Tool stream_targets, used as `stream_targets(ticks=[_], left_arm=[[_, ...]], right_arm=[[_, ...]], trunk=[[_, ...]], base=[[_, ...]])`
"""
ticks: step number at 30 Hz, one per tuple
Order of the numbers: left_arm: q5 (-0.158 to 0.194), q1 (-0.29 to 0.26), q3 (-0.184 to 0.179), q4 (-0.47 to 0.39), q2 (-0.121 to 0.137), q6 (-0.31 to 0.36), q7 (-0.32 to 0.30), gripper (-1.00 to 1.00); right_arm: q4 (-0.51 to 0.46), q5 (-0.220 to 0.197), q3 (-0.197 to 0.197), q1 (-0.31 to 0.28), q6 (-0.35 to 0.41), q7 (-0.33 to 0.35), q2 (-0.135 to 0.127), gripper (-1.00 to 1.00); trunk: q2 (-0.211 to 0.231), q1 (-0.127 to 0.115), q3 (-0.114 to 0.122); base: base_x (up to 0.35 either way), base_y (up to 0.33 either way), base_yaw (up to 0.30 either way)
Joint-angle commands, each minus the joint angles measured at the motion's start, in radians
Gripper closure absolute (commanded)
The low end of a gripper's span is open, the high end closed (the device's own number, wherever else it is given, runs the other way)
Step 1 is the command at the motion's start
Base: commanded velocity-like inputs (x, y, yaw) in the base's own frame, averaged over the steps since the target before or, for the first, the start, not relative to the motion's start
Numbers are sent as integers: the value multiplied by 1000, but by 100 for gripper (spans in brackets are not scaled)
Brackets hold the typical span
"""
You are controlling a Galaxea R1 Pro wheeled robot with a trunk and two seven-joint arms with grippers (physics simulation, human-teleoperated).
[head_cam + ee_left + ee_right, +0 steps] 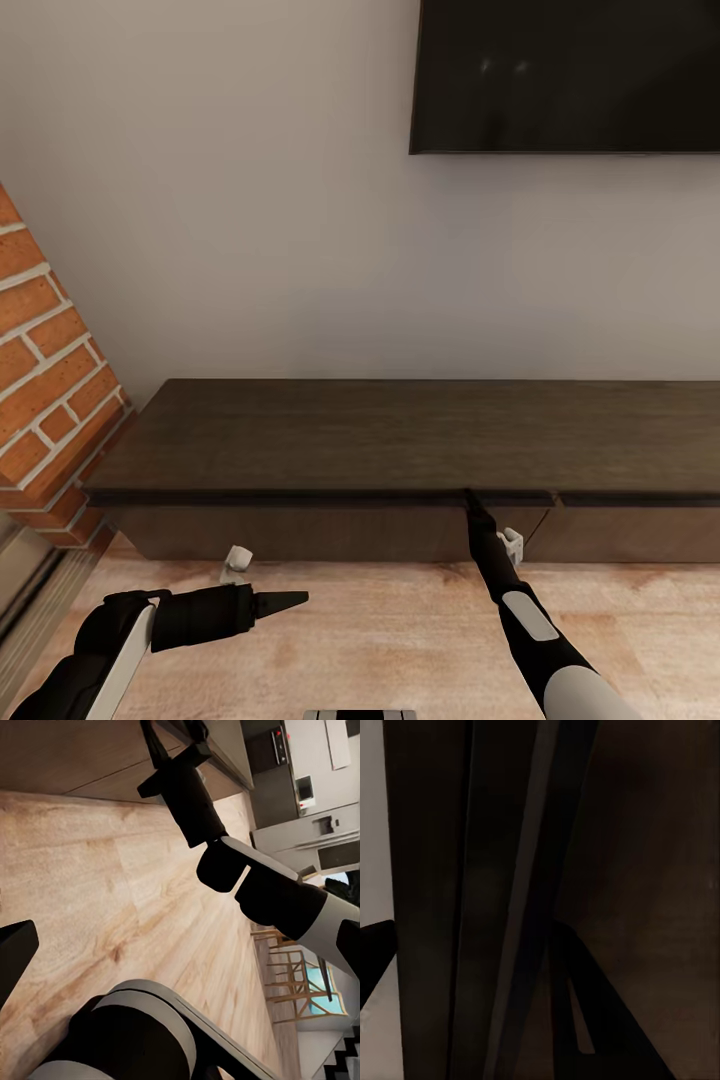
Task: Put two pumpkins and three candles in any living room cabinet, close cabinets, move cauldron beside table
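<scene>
Living-room wall | cabinet (400,440) front edge touched by right hand (470,497) | grip state unclear

Head view above cabinet (330,435) — wrists close

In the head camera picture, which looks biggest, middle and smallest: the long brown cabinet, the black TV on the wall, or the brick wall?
1. cabinet, stretching almost across the picture.
2. TV, though cut off at the edges.
3. brick wall, also cut off.
</scene>
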Motion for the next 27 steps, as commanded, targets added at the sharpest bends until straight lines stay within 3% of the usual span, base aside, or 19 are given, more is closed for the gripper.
stream_targets(ticks=[1,27], left_arm=[[1,0,0,1,0,5,-2,-100],[1,0,0,2,0,5,-3,-100]], right_arm=[[0,-9,2,-1,1,8,1,100],[1,-6,2,-1,0,8,1,100]], trunk=[[0,0,-1],[0,0,-1]], base=[[16,0,0],[-9,0,0]])
